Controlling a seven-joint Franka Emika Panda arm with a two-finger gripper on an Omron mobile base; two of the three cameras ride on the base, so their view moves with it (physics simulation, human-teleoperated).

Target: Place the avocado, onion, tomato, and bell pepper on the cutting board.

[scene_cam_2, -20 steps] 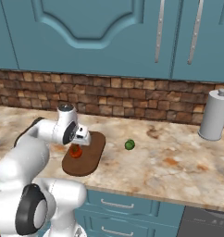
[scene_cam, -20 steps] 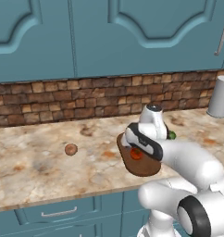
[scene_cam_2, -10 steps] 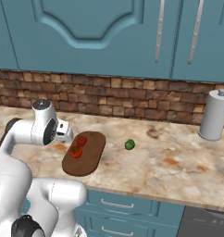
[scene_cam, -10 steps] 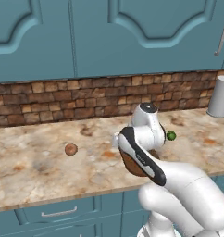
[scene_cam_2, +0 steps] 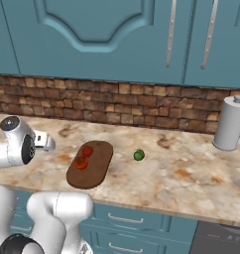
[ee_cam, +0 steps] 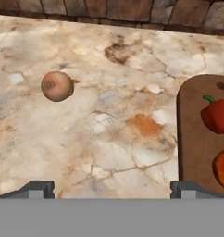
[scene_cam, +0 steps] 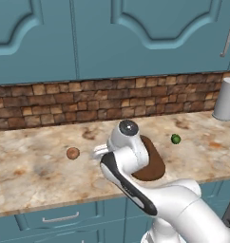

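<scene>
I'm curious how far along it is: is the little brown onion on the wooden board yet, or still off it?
Off it. The onion lies on the bare counter, well apart from the cutting board, which carries two red fruits.

Down over the marbled counter — the onion sits alone at upper left, well apart from the cutting board at the right edge. On that board lie the bell pepper and, just below it, the tomato — both cut off by the frame. The gripper hangs wide open, empty, one fingertip over bare counter.
</scene>
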